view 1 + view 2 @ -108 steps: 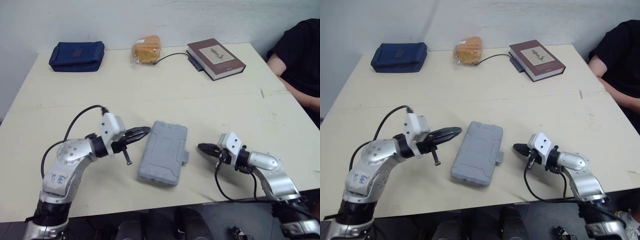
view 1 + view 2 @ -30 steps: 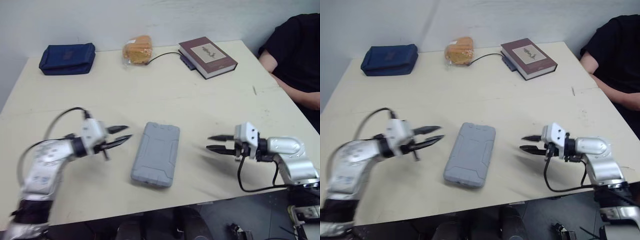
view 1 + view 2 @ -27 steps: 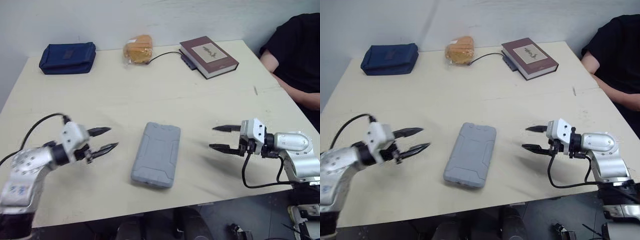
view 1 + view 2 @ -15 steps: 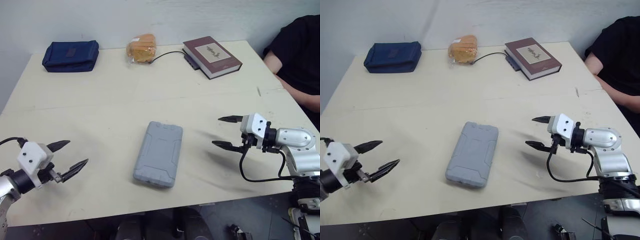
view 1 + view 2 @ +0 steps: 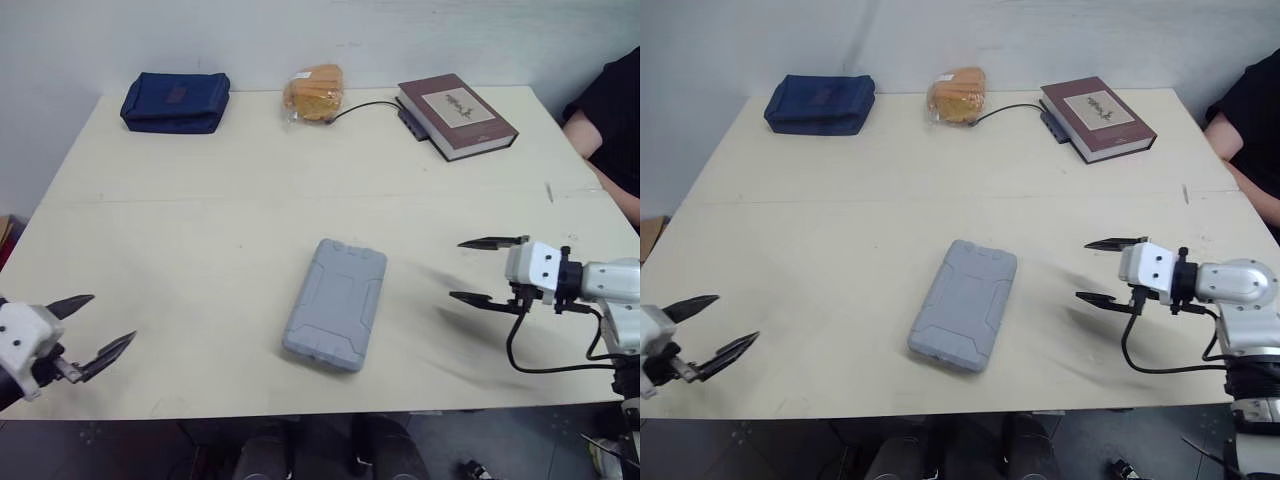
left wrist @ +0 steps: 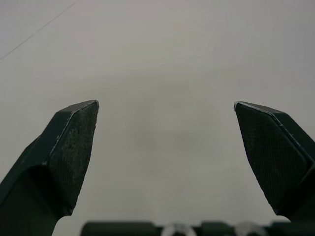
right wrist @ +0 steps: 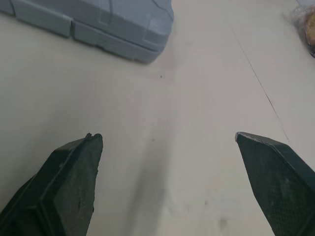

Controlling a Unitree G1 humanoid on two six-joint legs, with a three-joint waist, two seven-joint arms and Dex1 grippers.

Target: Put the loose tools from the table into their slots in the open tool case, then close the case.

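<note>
The grey tool case [image 5: 336, 316] lies shut and flat in the middle of the table, its long side slanting away from me. My left gripper [image 5: 90, 325] hovers at the near left corner of the table, well to the left of the case, open and empty. My right gripper [image 5: 480, 270] hangs over the table to the right of the case, also open with nothing between its fingers. A corner of the tool case [image 7: 103, 22] shows in the right wrist view beyond the fingertips [image 7: 78, 162]. No loose tools are visible on the table.
Along the far edge sit a dark blue pouch [image 5: 176, 101], a wrapped orange packet [image 5: 314, 92] and a brown book [image 5: 457, 114] on a dark device with a black cable [image 5: 365, 106]. A person in black [image 5: 615, 120] sits at the right side.
Both arms have drawn back from the case: the left gripper far to the left corner, the right further right. Both grippers opened wide. The camera has also shifted.
</note>
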